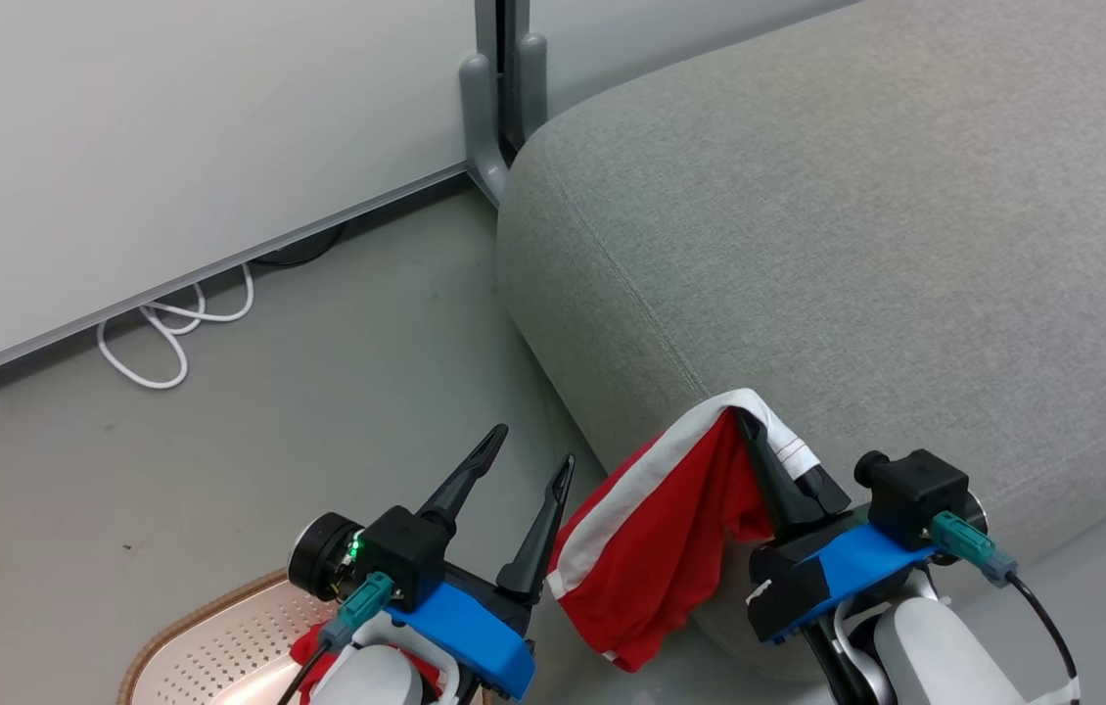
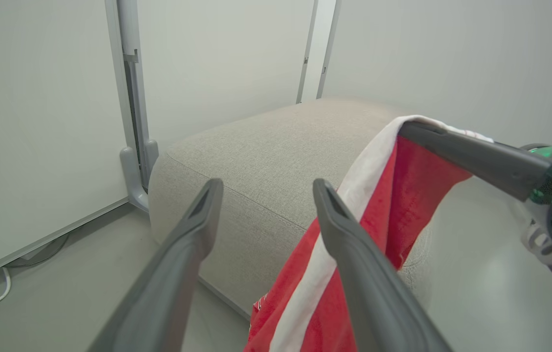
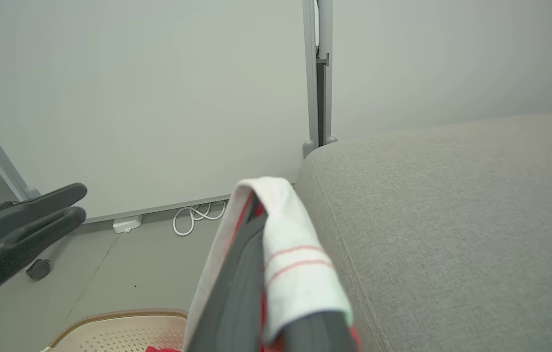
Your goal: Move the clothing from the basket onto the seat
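Nearby, bare grey floor [image 1: 338, 372] flanks the rounded corner of the light grey woven sofa [image 1: 856, 245], where the raised right gripper [image 1: 754, 436] pinches a red, white-banded fabric garment [image 1: 656, 539], while the left gripper [image 1: 533, 446] gapes empty by the cream perforated plastic basket [image 1: 220, 636].

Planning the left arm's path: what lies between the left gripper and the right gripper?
The red garment, hanging from the shut right gripper down beside the open left gripper, as the head view shows.
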